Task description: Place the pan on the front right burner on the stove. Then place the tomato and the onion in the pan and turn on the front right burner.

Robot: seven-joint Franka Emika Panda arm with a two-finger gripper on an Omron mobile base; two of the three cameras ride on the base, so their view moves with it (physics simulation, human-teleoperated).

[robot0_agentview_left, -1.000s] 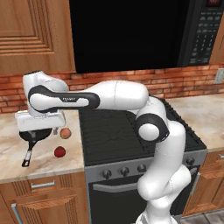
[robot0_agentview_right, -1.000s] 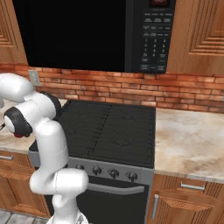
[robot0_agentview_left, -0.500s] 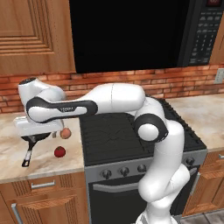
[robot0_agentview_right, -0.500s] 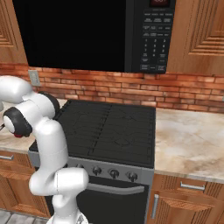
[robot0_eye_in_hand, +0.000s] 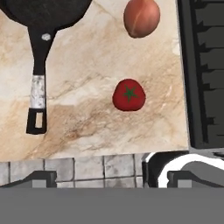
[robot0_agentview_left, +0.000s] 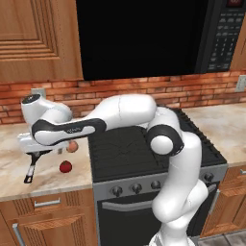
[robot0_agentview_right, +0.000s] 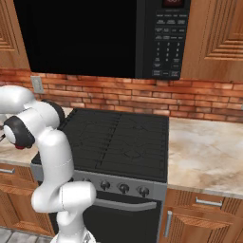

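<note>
Lower now, the arm has swung down over the counter [robot0_agentview_left: 14, 180] left of the stove [robot0_agentview_left: 144, 149]. Its pincer hangs above the pan [robot0_eye_in_hand: 41, 17]; open or closed, I cannot tell. The tomato [robot0_eye_in_hand: 129, 94] and onion [robot0_eye_in_hand: 141, 17] lie beside the pan. Nothing is done yet: the front right burner [robot0_agentview_right: 137, 154] waits bare.

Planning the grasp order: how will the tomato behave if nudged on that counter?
The tomato is a small, nearly round ball on flat marble counter, so it would probably roll. Its shiny skin looks slippery to pinch. With open counter around it, a nudge could send it toward the stove.
</note>
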